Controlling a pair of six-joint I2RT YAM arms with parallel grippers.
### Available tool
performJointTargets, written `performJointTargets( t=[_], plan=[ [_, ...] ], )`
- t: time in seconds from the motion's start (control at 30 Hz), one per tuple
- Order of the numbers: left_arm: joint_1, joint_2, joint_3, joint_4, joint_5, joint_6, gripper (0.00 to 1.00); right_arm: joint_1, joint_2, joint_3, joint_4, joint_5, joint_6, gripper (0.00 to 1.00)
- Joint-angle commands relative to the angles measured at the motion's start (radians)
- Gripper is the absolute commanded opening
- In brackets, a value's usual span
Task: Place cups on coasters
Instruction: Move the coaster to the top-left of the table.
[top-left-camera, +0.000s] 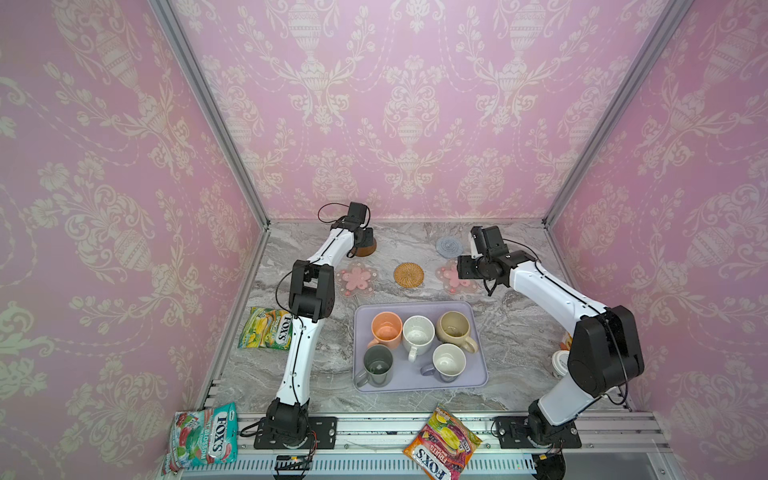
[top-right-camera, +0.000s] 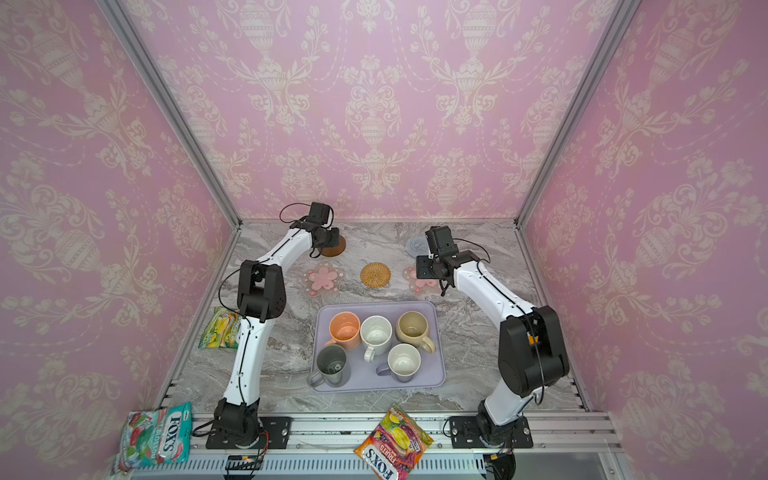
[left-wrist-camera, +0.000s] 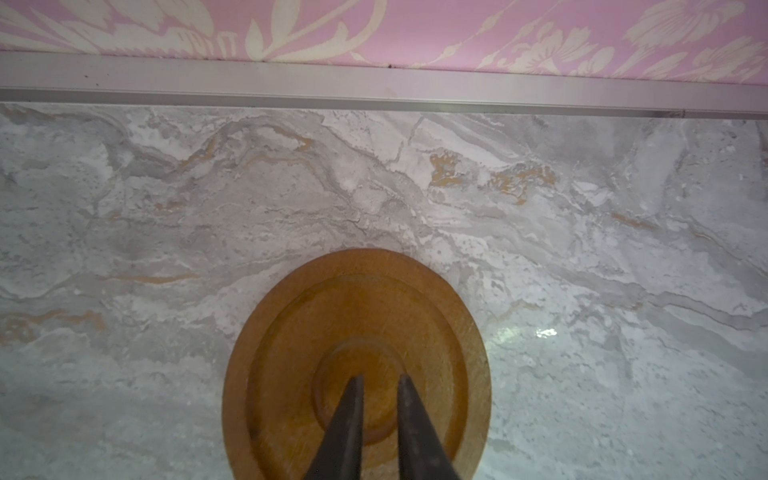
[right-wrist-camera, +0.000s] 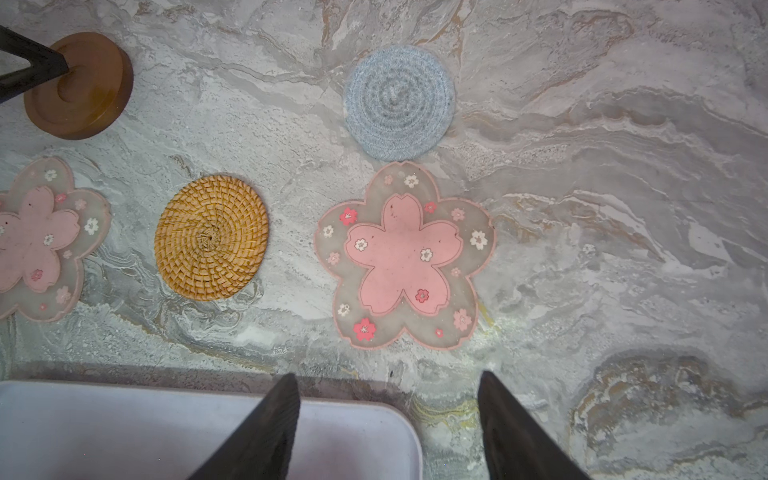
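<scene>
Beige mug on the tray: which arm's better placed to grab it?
Right. The right gripper hangs open at the tray's far edge, near the beige mug; the left gripper is over the brown coaster at the back.

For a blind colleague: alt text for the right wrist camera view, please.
Right gripper, open and empty, by a lavender tray's corner; beyond it on grey marble, two pink-flower coasters, a rattan one, a pale blue knitted one, and a brown disc under the left gripper.

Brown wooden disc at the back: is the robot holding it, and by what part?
Cannot tell: left gripper tips at the centre of the brown wooden disc, jaws narrowly apart.
</scene>
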Motion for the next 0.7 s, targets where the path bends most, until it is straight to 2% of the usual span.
performJointTargets(
  t=[0.0, 0.23, 0.43, 0.67],
  plan=[
    [0.011, 0.037, 0.03, -0.032, -0.005, -0.024, 0.19, -0.001, 0.014, 0.028, 0.001, 0.005, 0.004, 0.7],
    [0.018, 0.046, 0.025, -0.044, 0.001, -0.029, 0.18, -0.001, 0.026, 0.035, 0.0, 0.003, 0.012, 0.7],
    [0.023, 0.053, 0.024, -0.057, -0.01, -0.026, 0.03, -0.001, 0.04, 0.046, 0.001, -0.01, 0.023, 0.7],
    [0.042, 0.059, 0.018, -0.1, -0.045, -0.028, 0.03, 0.0, 0.051, 0.055, 0.0, -0.017, 0.029, 0.7]
  ],
)
